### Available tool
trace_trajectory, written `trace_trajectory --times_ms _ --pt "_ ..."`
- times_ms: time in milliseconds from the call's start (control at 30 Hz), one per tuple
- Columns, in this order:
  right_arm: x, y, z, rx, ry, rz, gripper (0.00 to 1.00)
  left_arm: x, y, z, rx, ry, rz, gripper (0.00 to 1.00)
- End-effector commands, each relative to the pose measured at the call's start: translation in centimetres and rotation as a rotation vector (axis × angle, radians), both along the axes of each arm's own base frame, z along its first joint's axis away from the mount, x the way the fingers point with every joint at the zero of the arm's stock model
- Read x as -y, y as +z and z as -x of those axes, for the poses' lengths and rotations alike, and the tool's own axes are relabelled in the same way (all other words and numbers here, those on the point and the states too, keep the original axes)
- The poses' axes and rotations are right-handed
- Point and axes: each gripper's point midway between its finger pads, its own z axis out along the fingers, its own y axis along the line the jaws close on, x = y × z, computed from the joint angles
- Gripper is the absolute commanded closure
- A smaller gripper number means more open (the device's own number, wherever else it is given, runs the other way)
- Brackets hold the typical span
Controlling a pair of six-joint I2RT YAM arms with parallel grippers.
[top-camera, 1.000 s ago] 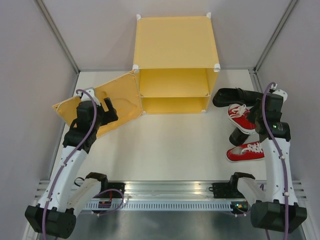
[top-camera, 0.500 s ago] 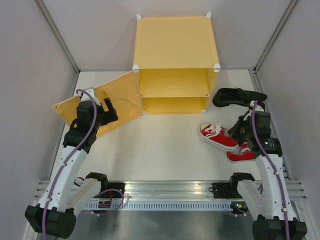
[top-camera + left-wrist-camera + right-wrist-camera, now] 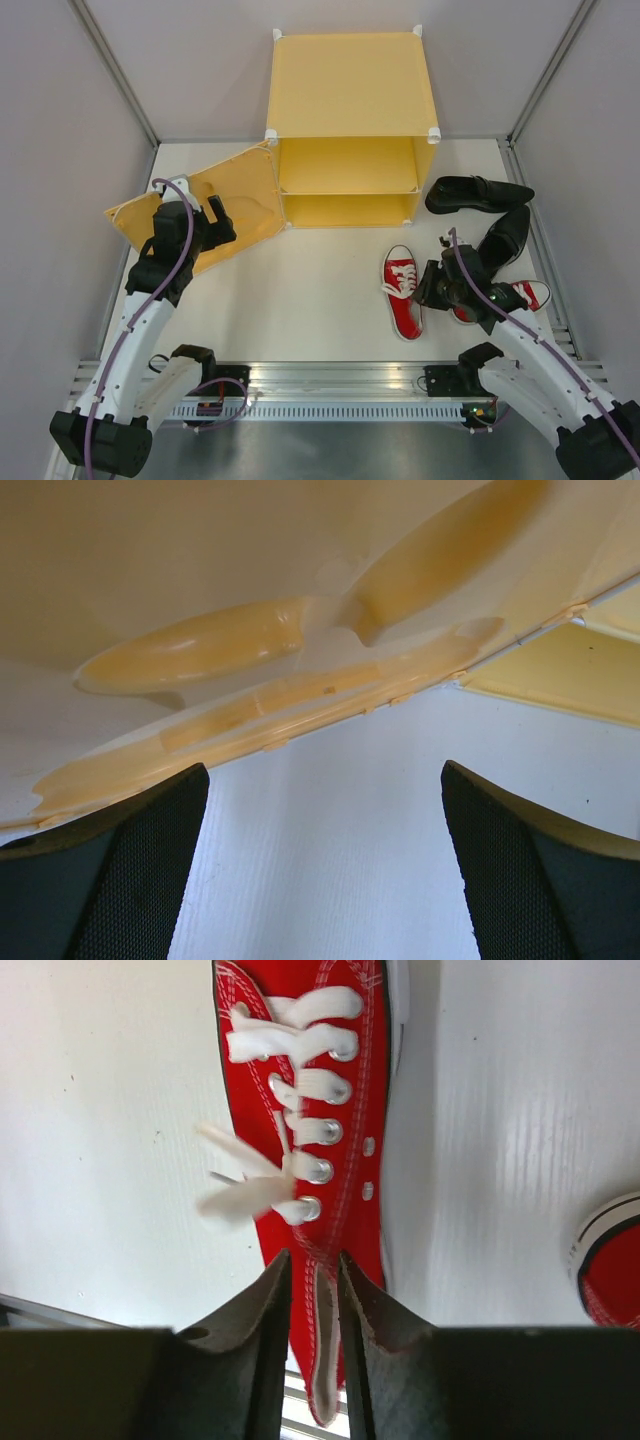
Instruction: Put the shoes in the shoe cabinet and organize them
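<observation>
The yellow-orange shoe cabinet stands at the back with its door swung open to the left and one inner shelf. My right gripper is opening at the side of a red sneaker's opening, in front of the cabinet's right side; the wrist view shows my right gripper at the red sneaker's collar. The other red sneaker lies to the right, partly under my arm. Two black dress shoes lie behind. My left gripper is open over the door.
The left wrist view shows the door's embossed shoe-sole shape above my open left gripper, with white table below. The second sneaker's heel shows at the right edge of the right wrist view. A metal rail runs along the near edge.
My right arm has pulled one red sneaker left and toward the near edge, away from the other shoes, turning it. The left arm has not moved.
</observation>
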Motion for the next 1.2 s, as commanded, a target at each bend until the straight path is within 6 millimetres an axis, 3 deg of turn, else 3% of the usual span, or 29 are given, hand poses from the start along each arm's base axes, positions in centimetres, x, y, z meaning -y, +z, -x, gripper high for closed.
trace_trajectory --times_ms 0,133,267,333,467,533,733,967,1167 --pt "0.1 -0.5 -0.6 -0.001 -0.065 0.041 0.66 -0.4 0.7 -0.2 0.031 0.002 -0.030 0.00" --pt "0.2 -1.2 -0.4 -0.007 -0.080 0.113 0.64 -0.5 0.7 -0.1 0.032 0.007 -0.035 0.00" --pt "-1.5 0.4 -0.1 0.042 -0.033 0.124 0.64 -0.4 0.7 -0.1 0.030 0.004 -0.031 0.00" --pt "-1.2 1.0 0.1 0.050 -0.039 0.164 0.63 -0.4 0.7 -0.2 0.030 0.002 -0.030 0.00" --pt "-2.4 3.9 0.6 0.099 -0.012 0.163 0.55 -0.4 0.6 -0.1 0.027 0.001 -0.031 0.00" --pt "-2.7 3.9 1.1 0.075 0.013 0.174 0.54 -0.4 0.7 -0.1 0.028 0.004 -0.030 0.00" --pt "-4.6 1.0 3.2 -0.036 0.093 0.145 0.52 -0.7 0.9 0.0 0.034 0.017 -0.039 0.00" --pt "-2.3 -2.7 5.0 -0.117 0.058 0.219 0.51 -0.6 0.6 0.0 0.026 0.010 -0.036 0.00" --pt "-2.4 -4.8 6.6 -0.192 0.103 0.215 0.48 -0.5 0.8 0.0 0.030 0.005 -0.031 0.00"
